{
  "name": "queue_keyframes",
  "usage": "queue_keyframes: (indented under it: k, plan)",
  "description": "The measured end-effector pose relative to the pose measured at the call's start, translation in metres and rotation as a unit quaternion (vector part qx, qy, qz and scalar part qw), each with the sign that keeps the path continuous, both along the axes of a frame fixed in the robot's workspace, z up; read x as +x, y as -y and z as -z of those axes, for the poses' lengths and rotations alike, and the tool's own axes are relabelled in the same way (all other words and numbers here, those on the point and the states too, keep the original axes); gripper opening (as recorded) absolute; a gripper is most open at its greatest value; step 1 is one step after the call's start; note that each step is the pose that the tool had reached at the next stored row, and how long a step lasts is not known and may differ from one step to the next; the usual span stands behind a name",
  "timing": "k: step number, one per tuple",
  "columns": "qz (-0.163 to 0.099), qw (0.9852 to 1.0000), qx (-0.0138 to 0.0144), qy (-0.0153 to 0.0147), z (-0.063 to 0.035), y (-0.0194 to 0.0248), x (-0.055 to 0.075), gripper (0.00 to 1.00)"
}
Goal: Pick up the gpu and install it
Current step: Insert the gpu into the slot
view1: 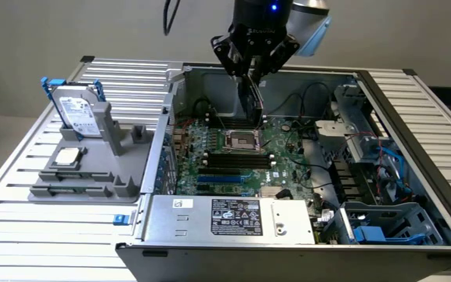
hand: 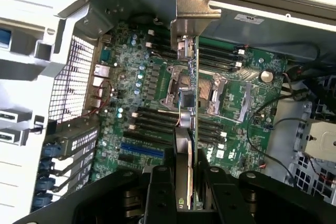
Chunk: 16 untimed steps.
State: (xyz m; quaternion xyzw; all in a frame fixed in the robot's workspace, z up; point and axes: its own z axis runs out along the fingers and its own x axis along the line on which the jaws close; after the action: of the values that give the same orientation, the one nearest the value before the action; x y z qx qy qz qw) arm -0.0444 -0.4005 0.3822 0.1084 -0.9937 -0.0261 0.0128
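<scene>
My gripper (view1: 251,71) hangs over the open computer case (view1: 343,79), shut on the gpu (view1: 251,101). The card hangs on edge below the fingers, above the motherboard (view1: 241,154) near the CPU socket (view1: 239,140) and clear of the board. In the wrist view the gpu (hand: 187,129) runs edge-on away from the gripper (hand: 187,195), one black finger (hand: 160,192) on each face. Its silver end bracket (hand: 197,11) sits at the far end, near the case wall. Blue expansion slots (hand: 143,150) lie on the board to one side of the card.
On the exterior view's left, a grey fixture (view1: 84,179) holds a silver hard drive with blue clips (view1: 80,108) and a square CPU chip (view1: 67,156). A power supply (view1: 234,217) fills the case front. Cables (view1: 319,176) and a drive cage (view1: 382,226) crowd the right.
</scene>
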Motion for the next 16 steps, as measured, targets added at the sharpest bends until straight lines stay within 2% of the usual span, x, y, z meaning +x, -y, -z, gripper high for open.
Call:
queue_keyframes:
  k: [4, 8, 12, 16]
  plan:
    - [-0.037, 0.9993, 0.0000, 0.0000, 0.0043, 0.0000, 0.000, 0.27]
    - [-0.073, 0.9974, 0.0000, 0.0000, 0.0084, 0.0000, 0.000, 0.27]
    - [-0.109, 0.9940, 0.0000, 0.0000, 0.0124, 0.0000, 0.000, 0.27]
    - [-0.145, 0.9894, 0.0000, 0.0000, 0.0164, 0.0000, 0.000, 0.27]
